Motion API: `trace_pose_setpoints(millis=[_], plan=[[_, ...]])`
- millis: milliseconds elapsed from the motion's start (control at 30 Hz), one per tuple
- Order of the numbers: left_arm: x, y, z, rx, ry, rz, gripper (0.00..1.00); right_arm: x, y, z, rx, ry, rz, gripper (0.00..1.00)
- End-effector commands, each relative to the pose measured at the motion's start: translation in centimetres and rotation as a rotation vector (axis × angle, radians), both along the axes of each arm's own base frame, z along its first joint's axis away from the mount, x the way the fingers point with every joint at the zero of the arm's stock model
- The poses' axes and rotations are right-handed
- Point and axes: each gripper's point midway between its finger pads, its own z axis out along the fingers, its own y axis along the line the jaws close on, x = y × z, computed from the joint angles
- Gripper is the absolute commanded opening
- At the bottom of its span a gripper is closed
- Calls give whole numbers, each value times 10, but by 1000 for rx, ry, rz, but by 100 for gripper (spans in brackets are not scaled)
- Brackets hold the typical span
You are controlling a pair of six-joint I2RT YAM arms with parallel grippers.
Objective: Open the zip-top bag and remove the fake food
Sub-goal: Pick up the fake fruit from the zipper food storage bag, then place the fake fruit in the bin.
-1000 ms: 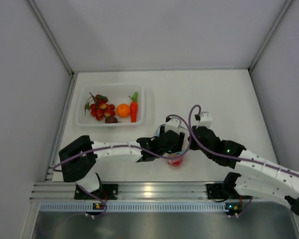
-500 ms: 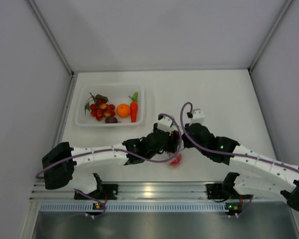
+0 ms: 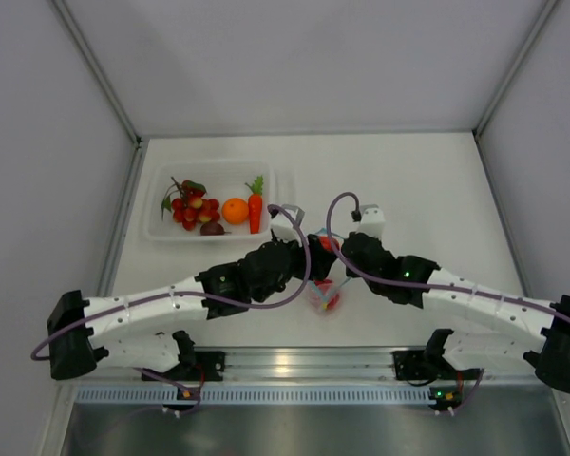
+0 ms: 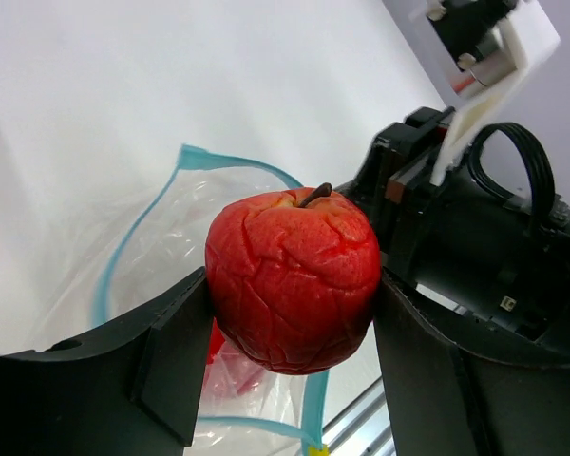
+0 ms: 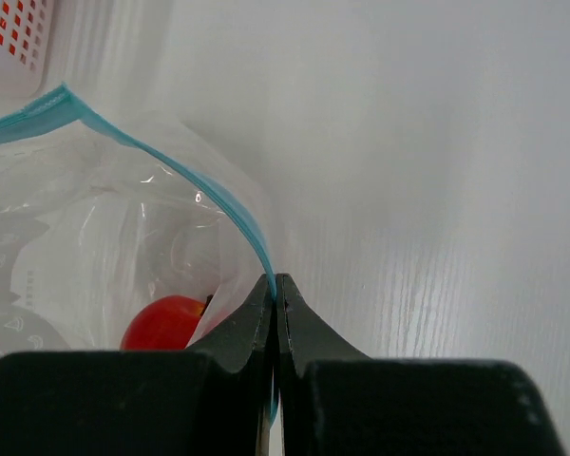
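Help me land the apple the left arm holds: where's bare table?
Widest bare table lies beyond the right arm, between the tray and the right wall. A narrower strip runs between tray and left arm. Crowded: the centre around the zip-top bag, and the tray's fruit.

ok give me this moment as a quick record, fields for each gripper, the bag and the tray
left gripper: closed on a red apple, held outside the bag above its open mouth
right gripper: shut, pinching the teal zip strip
zip-top bag: open, at least one red fruit inside
tray: holds berry cluster, orange, carrot, dark piece
task state: apple out of the bag but not yet set down
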Motion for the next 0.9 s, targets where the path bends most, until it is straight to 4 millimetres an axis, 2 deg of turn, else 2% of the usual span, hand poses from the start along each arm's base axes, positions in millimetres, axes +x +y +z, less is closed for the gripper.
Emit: trace_pose_setpoints(millis=[0, 133, 267, 300, 367, 533, 567, 600, 633, 667, 700, 767, 800, 867], plan=[[15, 27, 9, 18, 15, 151, 0, 11, 2, 19, 50, -53, -48, 0], [39, 66, 12, 75, 35, 326, 0, 11, -2, 19, 81, -55, -65, 0], [66, 95, 15, 80, 35, 395, 0, 9, -4, 19, 108, -52, -68, 0], [81, 113, 15, 90, 33, 450, 0, 9, -5, 18, 106, -49, -68, 0], [98, 133, 15, 100, 35, 509, 0, 8, -7, 17, 97, -47, -70, 0], [127, 160, 19, 126, 40, 579, 0, 6, -13, 17, 92, -54, -79, 0], [136, 172, 17, 135, 47, 614, 0, 6, -14, 18, 93, -55, -79, 0], [144, 174, 9, 167, 63, 620, 0, 5, -15, 18, 96, -56, -79, 0], [151, 177, 10, 169, 68, 630, 0, 5, -15, 20, 100, -58, -78, 0], [162, 190, 6, 178, 84, 666, 0, 4, -15, 21, 104, -58, -75, 0], [170, 190, -6, 194, 116, 658, 0, 3, -16, 23, 111, -60, -73, 0], [187, 207, -10, 198, 137, 698, 0, 1, -18, 23, 112, -57, -70, 0], [194, 211, -22, 216, 165, 712, 0, 0, -18, 25, 122, -61, -67, 0], [206, 218, -26, 210, 189, 728, 0, -2, -20, 25, 124, -64, -67, 0]])
